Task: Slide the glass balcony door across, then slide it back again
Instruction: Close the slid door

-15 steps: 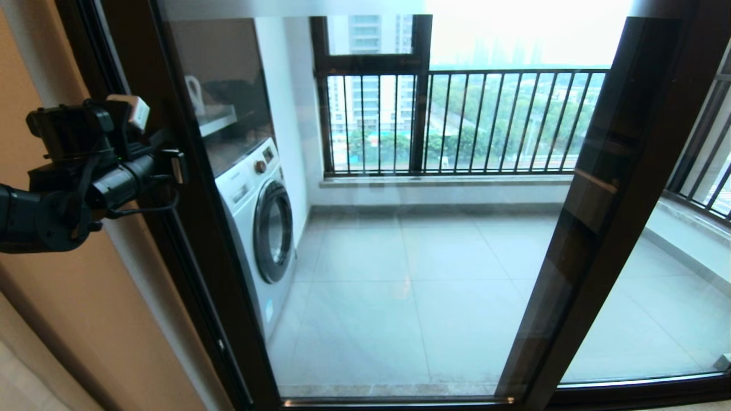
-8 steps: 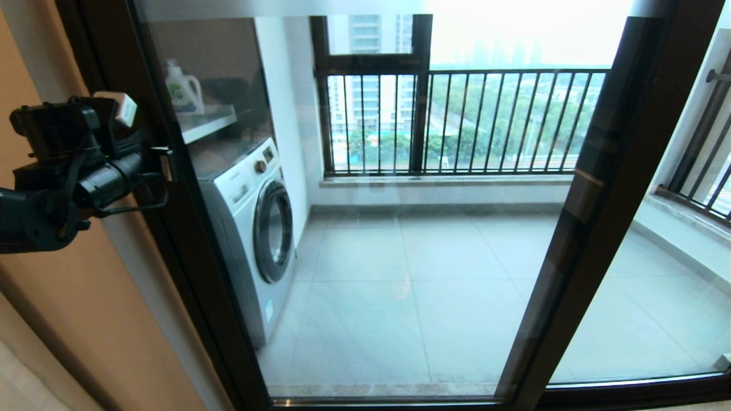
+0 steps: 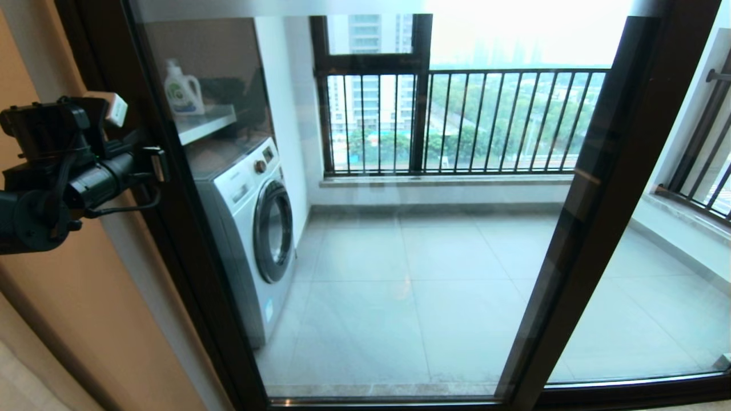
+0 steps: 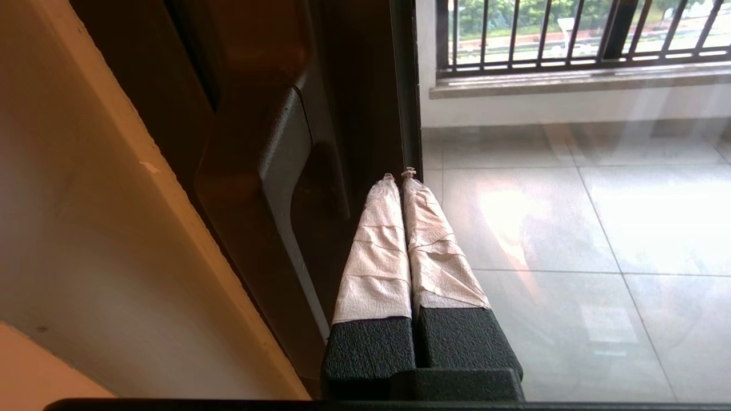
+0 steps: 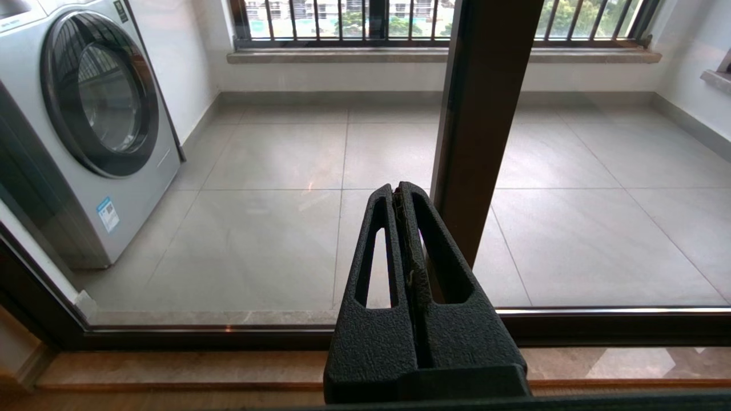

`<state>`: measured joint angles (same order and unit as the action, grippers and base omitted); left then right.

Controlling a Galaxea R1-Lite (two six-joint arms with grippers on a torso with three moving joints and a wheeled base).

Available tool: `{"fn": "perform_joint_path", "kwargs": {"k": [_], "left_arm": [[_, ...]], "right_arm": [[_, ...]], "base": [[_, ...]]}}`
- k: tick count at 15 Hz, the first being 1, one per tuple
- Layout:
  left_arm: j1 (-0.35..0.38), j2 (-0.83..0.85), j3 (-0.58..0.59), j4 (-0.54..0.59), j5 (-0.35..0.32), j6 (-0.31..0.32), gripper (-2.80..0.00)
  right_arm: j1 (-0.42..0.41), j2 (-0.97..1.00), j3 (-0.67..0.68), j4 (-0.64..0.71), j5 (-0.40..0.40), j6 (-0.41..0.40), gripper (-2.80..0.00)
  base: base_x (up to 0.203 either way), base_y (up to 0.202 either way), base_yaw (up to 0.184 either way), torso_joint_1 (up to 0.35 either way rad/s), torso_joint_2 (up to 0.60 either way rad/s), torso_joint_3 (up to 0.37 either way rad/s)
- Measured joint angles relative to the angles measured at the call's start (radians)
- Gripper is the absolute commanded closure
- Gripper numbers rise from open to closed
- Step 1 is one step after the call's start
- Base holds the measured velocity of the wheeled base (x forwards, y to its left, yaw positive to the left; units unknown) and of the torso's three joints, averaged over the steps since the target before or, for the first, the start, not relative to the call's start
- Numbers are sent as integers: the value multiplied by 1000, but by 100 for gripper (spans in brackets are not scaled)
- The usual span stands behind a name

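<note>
From my remote station I read the glass balcony door (image 3: 365, 240) as spanning most of the head view, its handle-side post standing at the far left against the tan wall (image 3: 74, 319) with no open gap that I can make out there. The left gripper (image 4: 400, 174) is at that post, its paper-wrapped fingers (image 4: 380, 251) pressed together with nothing between them, tips just beside the dark bar handle (image 4: 268, 188) and at the inner edge of the post next to the glass; I cannot tell whether they touch it. The right gripper (image 5: 402, 191) is idle, held low in front of the glass near the middle post (image 5: 480, 114), jaws clenched on nothing; it does not appear in the head view. Beyond the glass I see the washing machine (image 3: 251, 228), a detergent bottle (image 3: 181, 90) on the shelf above it, and the railing (image 3: 457, 120). My judgement: the door sits at or very near its left end stop, so one traverse looks complete or all but complete. These views alone do not tell me which pass this is. If it is the first, a full return slide to the right remains; if the second, only release and withdrawal of the left arm.
</note>
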<state>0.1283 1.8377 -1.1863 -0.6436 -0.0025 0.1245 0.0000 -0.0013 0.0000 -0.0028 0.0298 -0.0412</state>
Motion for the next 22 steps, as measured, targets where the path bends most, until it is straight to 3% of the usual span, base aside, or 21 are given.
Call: {"fn": "perform_joint_path", "kwargs": {"k": [10, 17, 22], "left_arm": [[34, -116, 130, 0, -67, -2, 0], [61, -95, 116, 0, -97, -3, 0], [65, -34, 44, 0, -93, -3, 0]], "right_arm": [[0, 0, 0, 0, 0, 0, 0], [0, 0, 0, 0, 0, 1, 0], [0, 0, 0, 0, 0, 0, 0]], "base": [[0, 0, 0, 0, 0, 0], [0, 0, 0, 0, 0, 0], [0, 0, 0, 0, 0, 0]]}}
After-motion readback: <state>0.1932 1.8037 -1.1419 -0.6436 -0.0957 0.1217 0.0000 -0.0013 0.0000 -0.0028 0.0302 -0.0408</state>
